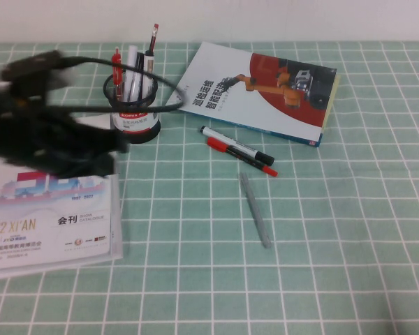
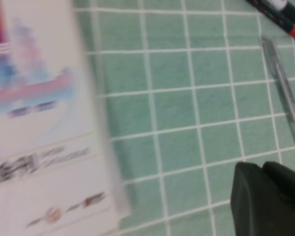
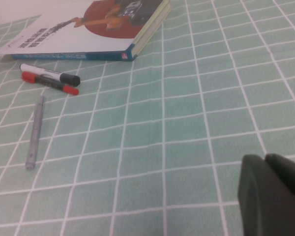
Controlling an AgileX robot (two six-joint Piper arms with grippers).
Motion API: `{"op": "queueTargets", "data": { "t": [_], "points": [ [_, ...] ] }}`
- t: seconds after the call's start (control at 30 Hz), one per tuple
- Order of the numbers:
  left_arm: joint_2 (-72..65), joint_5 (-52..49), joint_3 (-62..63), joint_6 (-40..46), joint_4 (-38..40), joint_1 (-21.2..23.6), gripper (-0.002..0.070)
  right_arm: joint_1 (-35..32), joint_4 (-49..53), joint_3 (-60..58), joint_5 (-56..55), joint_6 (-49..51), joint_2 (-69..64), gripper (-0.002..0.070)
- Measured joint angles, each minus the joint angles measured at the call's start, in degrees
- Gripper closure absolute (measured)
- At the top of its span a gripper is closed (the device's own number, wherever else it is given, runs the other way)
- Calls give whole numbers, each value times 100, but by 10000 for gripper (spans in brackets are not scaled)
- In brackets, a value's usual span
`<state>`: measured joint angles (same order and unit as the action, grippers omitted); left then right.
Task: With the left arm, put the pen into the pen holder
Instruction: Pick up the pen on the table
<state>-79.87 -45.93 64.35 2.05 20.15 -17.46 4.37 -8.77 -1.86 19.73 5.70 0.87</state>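
Note:
The pale-grey pen (image 1: 255, 209) lies on the green checked cloth at mid-table, apart from the markers; it also shows in the left wrist view (image 2: 285, 88) and the right wrist view (image 3: 34, 132). The black mesh pen holder (image 1: 134, 112) stands at the back left with several pens in it. My left arm is a motion-blurred dark shape at the left; its gripper (image 1: 91, 157) hovers over the catalogue's right edge, well left of the pen. In the left wrist view the left gripper (image 2: 263, 168) is shut and empty. My right gripper (image 3: 264, 160) is shut and empty, out of the high view.
A white marker with a black cap (image 1: 234, 145) and a red-and-black marker (image 1: 241, 155) lie just behind the pen. A book (image 1: 258, 91) lies at the back right. A white catalogue (image 1: 49, 223) lies at the front left.

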Motion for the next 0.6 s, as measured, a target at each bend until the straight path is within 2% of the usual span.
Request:
{"op": "queueTargets", "data": {
  "t": [0.27, 0.6],
  "points": [
    [-2213, -720, 1885, -881, -604, -1320, 678, 0, 0, 0, 0, 0, 0, 696],
    [-3892, -1508, 3924, -1727, -780, -2286, 678, 0, 0, 0, 0, 0, 0, 696]
  ]
}}
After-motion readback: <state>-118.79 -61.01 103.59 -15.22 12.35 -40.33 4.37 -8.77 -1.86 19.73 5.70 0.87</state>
